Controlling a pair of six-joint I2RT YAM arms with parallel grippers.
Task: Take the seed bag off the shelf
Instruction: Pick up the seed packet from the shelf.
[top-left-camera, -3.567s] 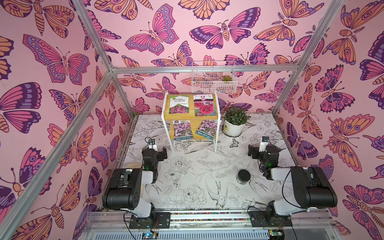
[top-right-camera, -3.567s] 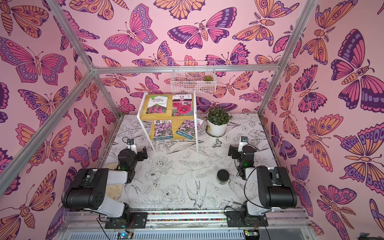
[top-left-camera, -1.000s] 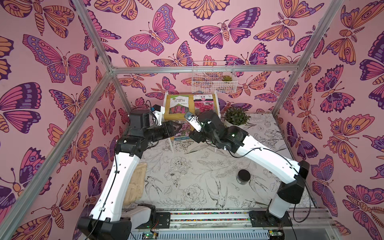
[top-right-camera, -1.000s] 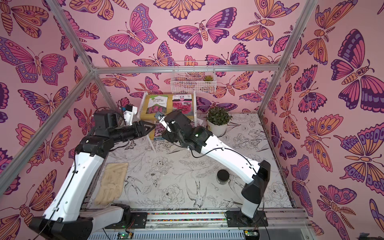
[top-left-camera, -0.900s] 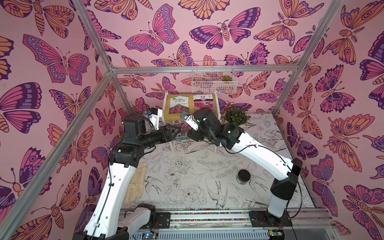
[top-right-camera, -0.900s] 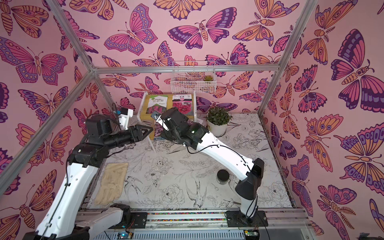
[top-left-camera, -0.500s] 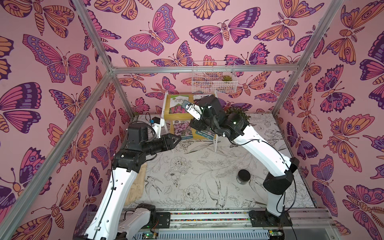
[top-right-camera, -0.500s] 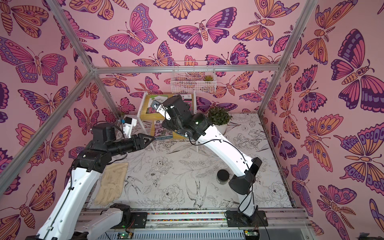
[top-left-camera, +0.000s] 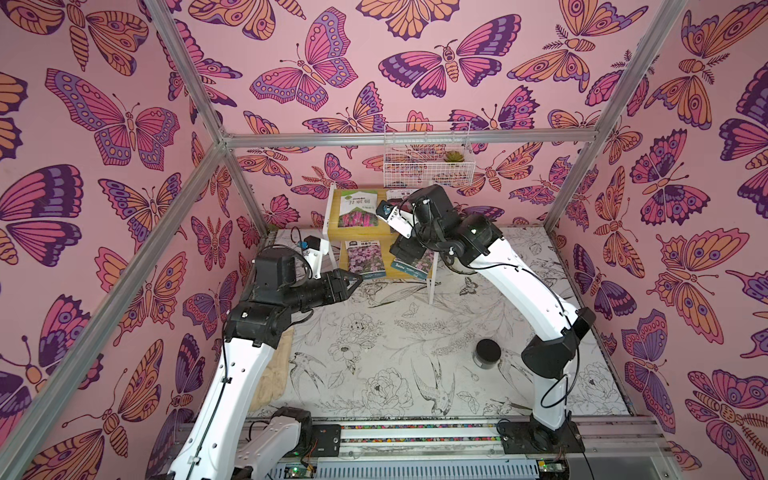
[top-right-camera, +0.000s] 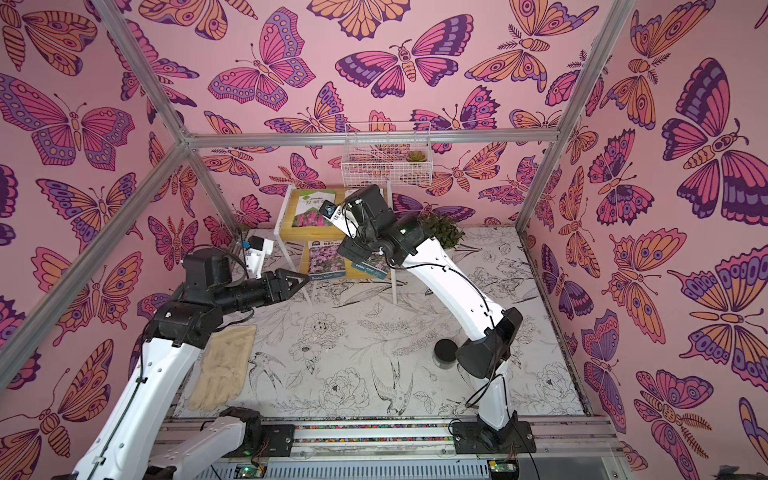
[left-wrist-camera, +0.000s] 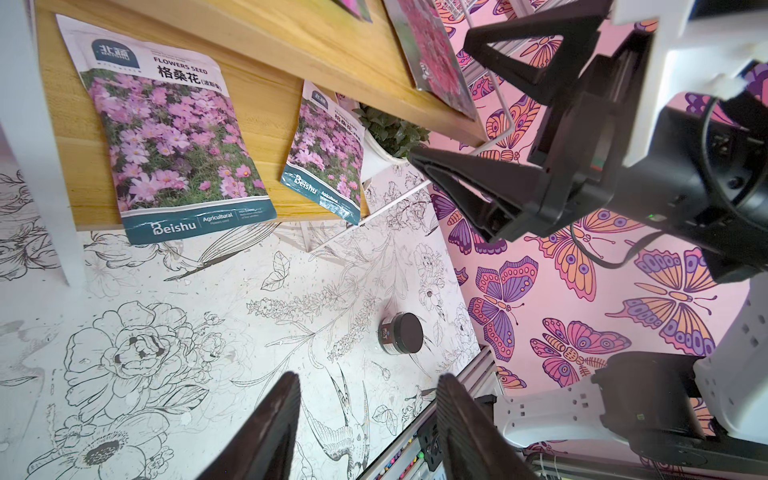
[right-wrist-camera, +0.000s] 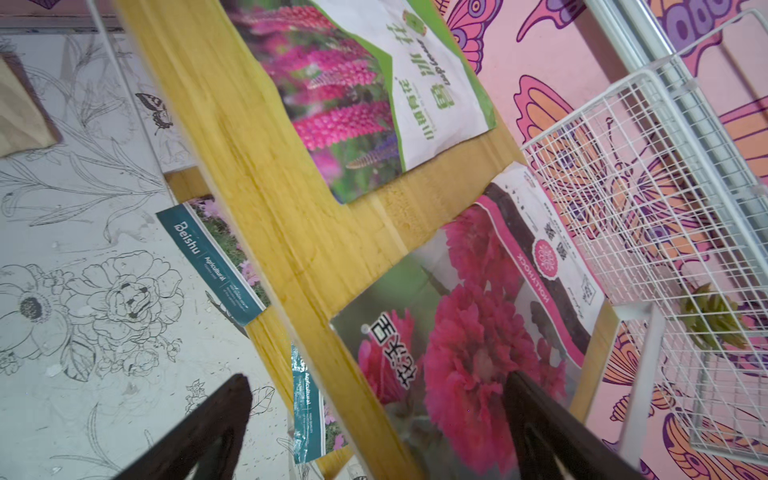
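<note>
Right wrist view: the hollyhock seed bag (right-wrist-camera: 478, 332) is seen lying flat on the upper board of the shelf (right-wrist-camera: 291, 199), not yet gripped. The right gripper (right-wrist-camera: 378, 380) is spread wide at its near edge. The left gripper (left-wrist-camera: 370, 380) is about half open, empty. Grasping and removal are judged outstanding.

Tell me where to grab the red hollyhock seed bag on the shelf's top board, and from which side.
Grip the hollyhock seed bag by its front edge, coming from the front of the shelf. It lies flat on the top board, leaving nothing to pinch from above, but that edge seems to reach the board's lip, where the open right end effector points.
</note>
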